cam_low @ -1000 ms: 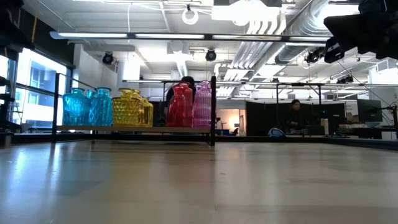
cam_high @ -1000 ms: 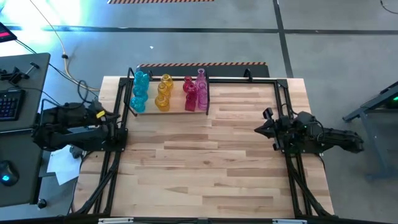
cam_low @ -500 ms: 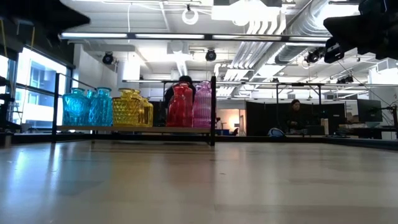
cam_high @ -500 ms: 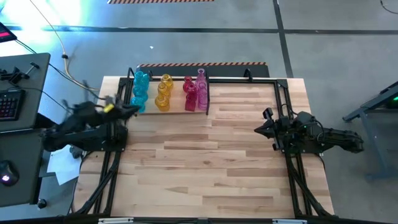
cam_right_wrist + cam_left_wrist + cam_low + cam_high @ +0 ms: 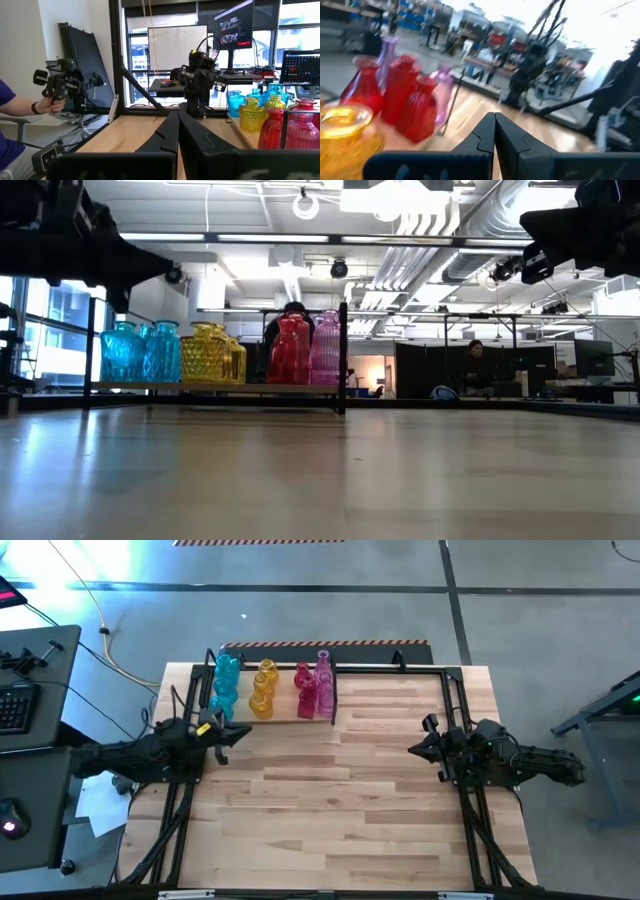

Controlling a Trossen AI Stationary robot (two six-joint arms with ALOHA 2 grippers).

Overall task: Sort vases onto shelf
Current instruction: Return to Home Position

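1. In the upper left of the high view: the shelf (image 5: pixel 283 717), carrying every vase in sight, grouped by colour from left to right: cyan vases (image 5: pixel 225 686), yellow vases (image 5: pixel 264 688), red vases (image 5: pixel 305 687), pink vases (image 5: pixel 324 680). No vase seen loose on the table (image 5: pixel 330 810).
2. Same order in the left part of the low view, all upright on the plank.
3. Sorting judged as complete; the step in hand seems to be moving the left arm inward from its rest pose.
4. At centre-left of the high view, the left gripper (image 5: pixel 235 732): just below the left end of the shelf, not touching it, fingers pressed together, carrying nothing.
5. At centre-right, the right gripper (image 5: pixel 415 748): well apart from the shelf, fingers closed as well, empty, probably at rest.
6. Next, most likely: move the left arm further right over the table, just below the cyan vases, without brushing the shelf; keep the fingers closed; leave the right arm where it is.
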